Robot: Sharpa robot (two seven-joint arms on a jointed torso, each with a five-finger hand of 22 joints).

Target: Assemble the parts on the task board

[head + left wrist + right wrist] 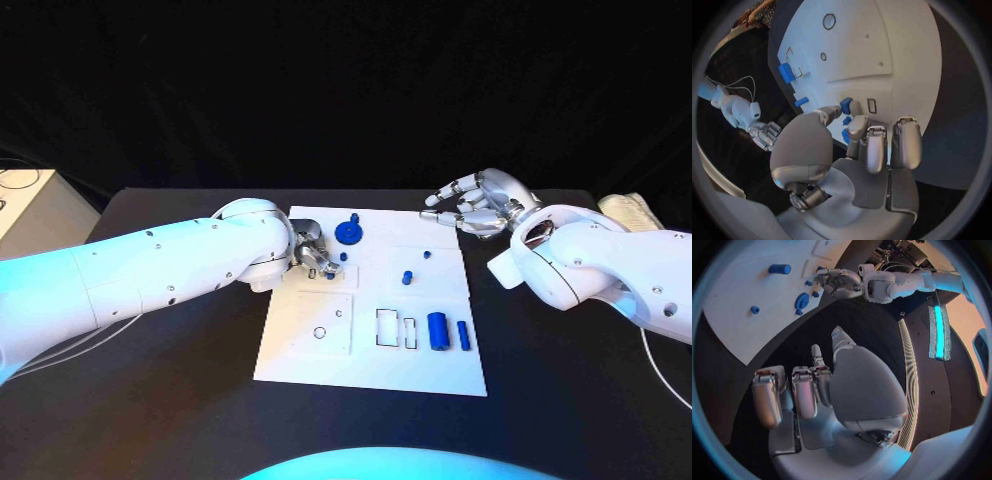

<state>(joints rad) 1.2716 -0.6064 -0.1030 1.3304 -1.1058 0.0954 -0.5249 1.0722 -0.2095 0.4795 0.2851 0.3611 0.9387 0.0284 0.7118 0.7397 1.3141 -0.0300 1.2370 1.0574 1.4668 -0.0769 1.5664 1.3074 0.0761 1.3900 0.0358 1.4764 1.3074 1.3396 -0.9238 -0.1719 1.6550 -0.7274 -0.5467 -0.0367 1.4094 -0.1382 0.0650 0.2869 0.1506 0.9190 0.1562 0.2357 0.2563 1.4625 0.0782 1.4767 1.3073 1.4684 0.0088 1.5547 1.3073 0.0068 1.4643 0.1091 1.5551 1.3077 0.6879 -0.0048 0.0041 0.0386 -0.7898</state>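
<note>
Currently the left hand (310, 262) pinches a small blue part (846, 105) at the left side of the white board (433, 370), likely to seat it. Beyond the board's far right corner, the right hand (476, 205) hovers released, holding nothing.

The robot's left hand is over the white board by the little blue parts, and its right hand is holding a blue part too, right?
Not quite. The right hand holds nothing: the right wrist view shows its fingers curled with nothing in them, off the task board. The left hand is indeed over the board by the small blue parts.
</note>
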